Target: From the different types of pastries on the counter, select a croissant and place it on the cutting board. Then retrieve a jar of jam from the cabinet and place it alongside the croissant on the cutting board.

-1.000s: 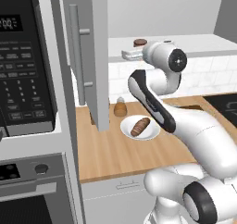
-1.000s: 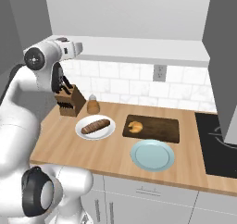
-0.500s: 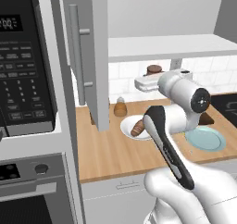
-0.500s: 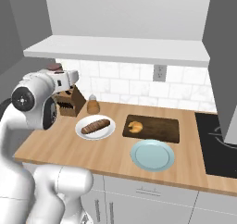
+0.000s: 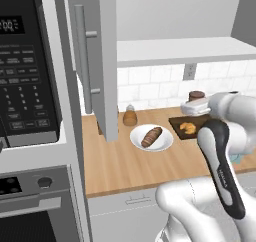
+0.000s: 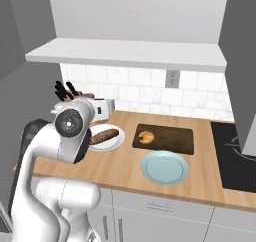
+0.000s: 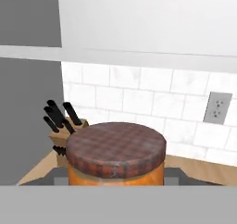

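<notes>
Jar of jam [image 7: 115,160], orange body with dark brown lid, sits clamped in the pincer [image 5: 196,107], held in the air above the tabletop [image 5: 125,166]. In the left base view the jar's lid [image 5: 196,95] pokes up over the white hand, above the far end of the cutting board [image 6: 170,138]. Croissant [image 6: 146,137] lies on the left part of the cutting board. Left of the board, brown roll [image 5: 151,137] on a round white plate [image 5: 165,143]. Near side of the board, a teal plate [image 6: 165,168] on the tabletop. Tan shaker [image 5: 130,115] stands at the far edge by the open cabinet door [image 5: 95,61]. Knife block [image 7: 62,126] far left against the tiled wall. Microwave [image 5: 27,66] further left.
</notes>
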